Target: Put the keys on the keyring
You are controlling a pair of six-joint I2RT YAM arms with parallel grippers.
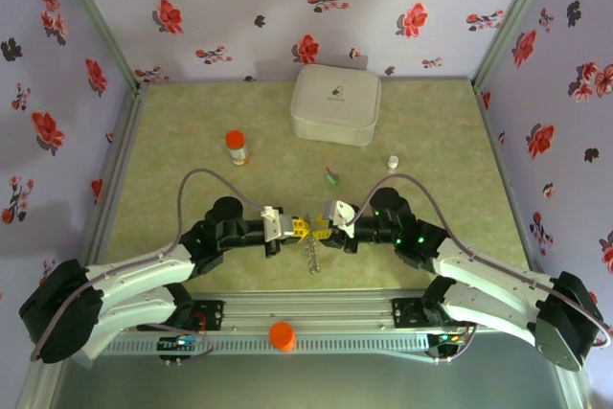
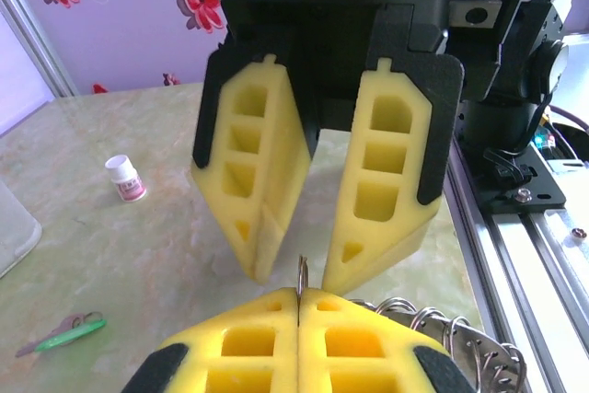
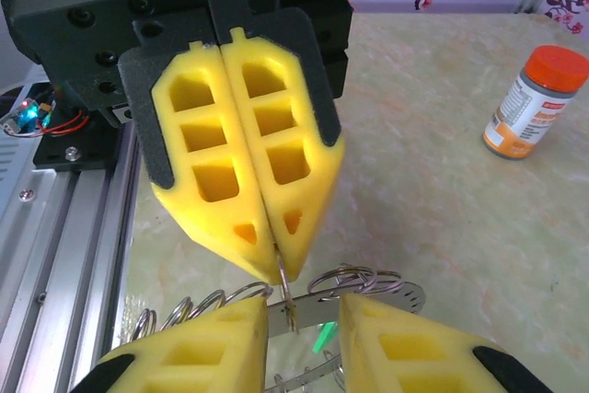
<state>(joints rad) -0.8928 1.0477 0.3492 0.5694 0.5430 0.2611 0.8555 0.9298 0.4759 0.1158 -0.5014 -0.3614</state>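
Arms sweep in from left and right, elbows bent outward, forearms low over the table. Their wrists are turned so the two grippers meet tip to tip at its near middle. An orange knob sits on the rail between the bases.

The left gripper has its yellow pads pressed flat together, pinching a thin wire loop of the keyring. The rest of the keyring hangs just below the tips. The right gripper faces it with a narrow gap between its fingers, straddling that wire and closing on it. A green sliver lies under the gap, too hidden to identify.

Farther out, one green key lies alone on the table. A white vial stands to its right and an orange-capped bottle to its left. A white case sits at the back. Labels on the bottle, vial and case are too small to read.
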